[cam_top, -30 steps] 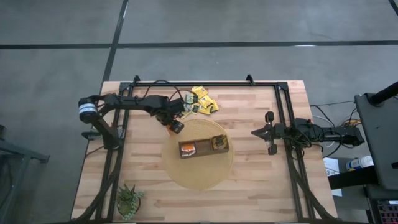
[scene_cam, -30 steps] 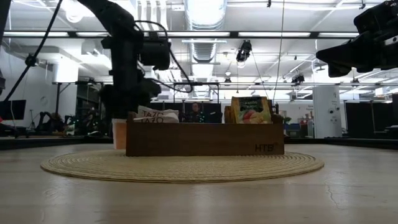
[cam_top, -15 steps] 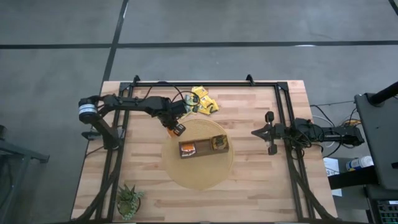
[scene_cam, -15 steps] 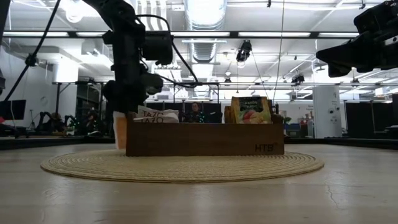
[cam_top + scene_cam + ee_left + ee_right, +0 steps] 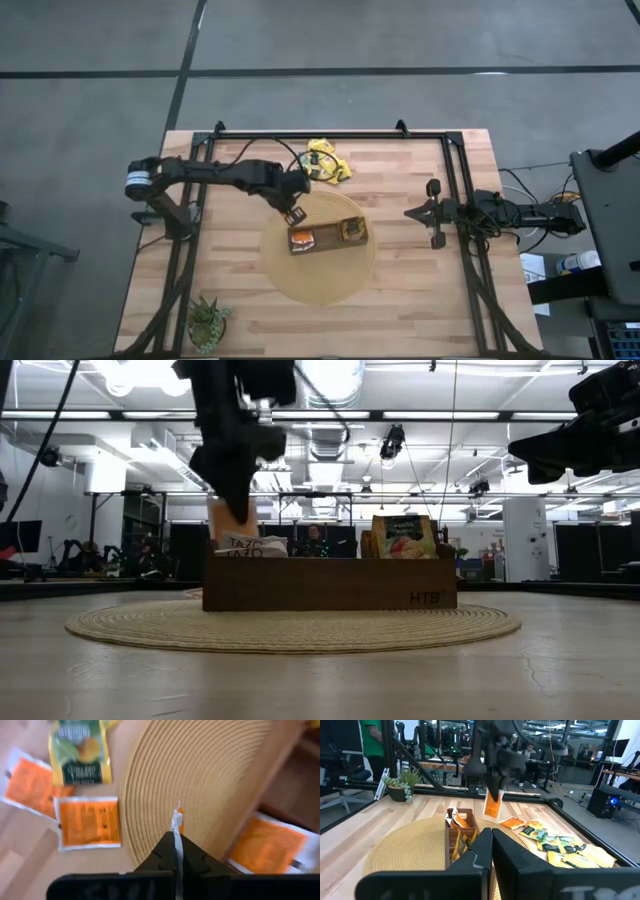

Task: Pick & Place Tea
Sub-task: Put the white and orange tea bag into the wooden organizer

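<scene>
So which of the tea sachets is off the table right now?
The orange sachet pinched in the left tool, hanging over the mat beside the box; the others lie flat or sit boxed.

Open air above box

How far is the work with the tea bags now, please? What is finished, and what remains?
Done: the brown box on the round mat already holds orange sachets at one end and green ones at the other. In hand: the left gripper has its jaws shut on an orange sachet, lifted near the box's orange end. Left: that sachet is not yet in, and a pile of loose sachets lies on the table. The right gripper waits, shut.
</scene>
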{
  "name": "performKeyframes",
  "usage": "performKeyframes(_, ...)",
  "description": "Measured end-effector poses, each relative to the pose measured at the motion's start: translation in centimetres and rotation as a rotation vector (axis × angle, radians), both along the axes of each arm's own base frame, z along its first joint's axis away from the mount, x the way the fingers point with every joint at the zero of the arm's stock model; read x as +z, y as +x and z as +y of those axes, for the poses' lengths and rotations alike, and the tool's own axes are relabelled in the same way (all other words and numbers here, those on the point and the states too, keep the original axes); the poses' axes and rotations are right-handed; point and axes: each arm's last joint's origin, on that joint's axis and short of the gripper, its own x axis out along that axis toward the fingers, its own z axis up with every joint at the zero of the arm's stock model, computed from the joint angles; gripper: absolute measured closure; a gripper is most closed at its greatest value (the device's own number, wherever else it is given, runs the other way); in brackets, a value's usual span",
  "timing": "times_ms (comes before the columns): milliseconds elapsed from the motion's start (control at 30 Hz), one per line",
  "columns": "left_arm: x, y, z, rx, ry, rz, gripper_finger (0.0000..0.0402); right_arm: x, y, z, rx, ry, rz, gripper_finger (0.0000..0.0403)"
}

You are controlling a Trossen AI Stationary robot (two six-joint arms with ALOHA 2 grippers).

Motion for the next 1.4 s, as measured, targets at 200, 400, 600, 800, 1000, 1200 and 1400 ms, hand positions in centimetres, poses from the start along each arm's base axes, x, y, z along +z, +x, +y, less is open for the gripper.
performKeyframes(200, 3.2, 1.2, -3.4, -0.141, 0.133, -0.074, 0.0401, 0.0, 0.0, 0.0, 0.000, 0.000, 0.000, 0.0394)
performKeyframes(400, 4.9, 1.5, -7.5, -0.261, 0.217, -0.137, 0.0401, 0.0, 0.0, 0.0, 0.000, 0.000, 0.000, 0.0394)
performKeyframes(600, 4.6, 1.1, -10.1, -0.282, 0.200, -0.149, 0.0401, 0.0, 0.0, 0.0, 0.000, 0.000, 0.000, 0.0394)
performKeyframes(800, 2.7, 2.2, -11.5, -0.310, 0.220, -0.097, 0.0401, 0.0, 0.0, 0.0, 0.001, 0.000, 0.000, 0.0394)
performKeyframes(1000, 0.5, 3.9, -11.8, -0.360, 0.243, 0.012, 0.0401, 0.0, 0.0, 0.0, 0.000, 0.000, 0.001, 0.0394)
performKeyframes(1200, 0.5, 4.9, -11.9, -0.375, 0.293, 0.134, 0.0401, 0.0, 0.0, 0.0, 0.000, 0.000, 0.001, 0.0394)
performKeyframes(1400, 0.1, 5.6, -12.0, -0.429, 0.305, 0.160, 0.0401, 0.0, 0.0, 0.0, 0.000, 0.000, 0.001, 0.0394)
